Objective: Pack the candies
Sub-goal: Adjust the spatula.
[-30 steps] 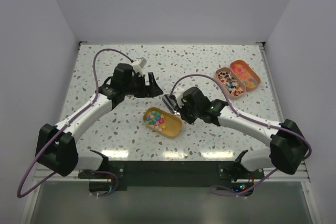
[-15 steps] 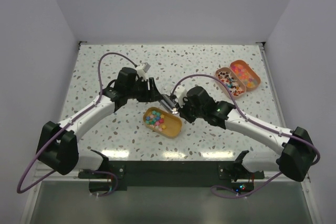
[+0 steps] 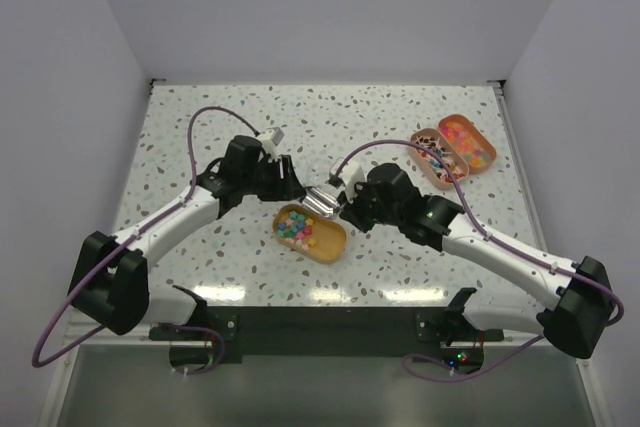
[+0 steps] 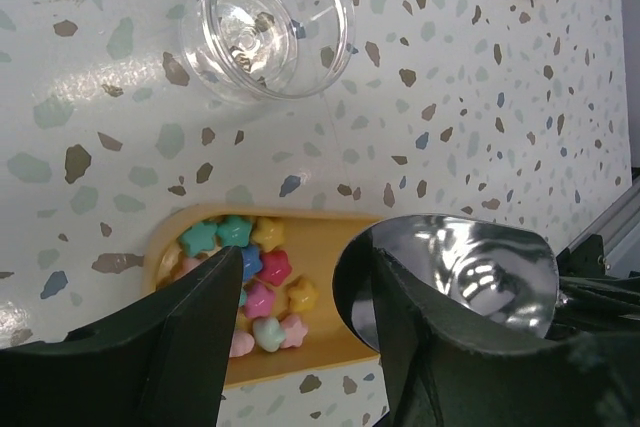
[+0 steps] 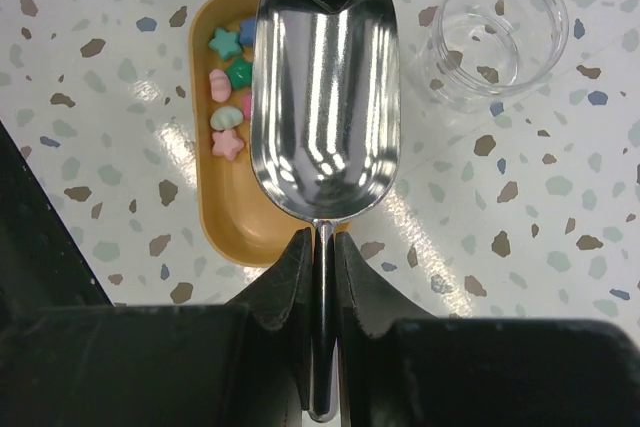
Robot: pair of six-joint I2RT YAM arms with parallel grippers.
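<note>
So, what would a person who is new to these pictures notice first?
Most likely the shiny metal scoop, empty, held by its handle in the right gripper over an orange tray of colourful star-shaped candies in the middle of the scene. Beside the tray stands a clear, empty cup, and the left gripper hangs open over the same tray.

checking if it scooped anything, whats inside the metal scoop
Nothing: the scoop is bare shiny metal. It covers part of the orange tray; candies show beside it, any beneath are hidden.
</note>
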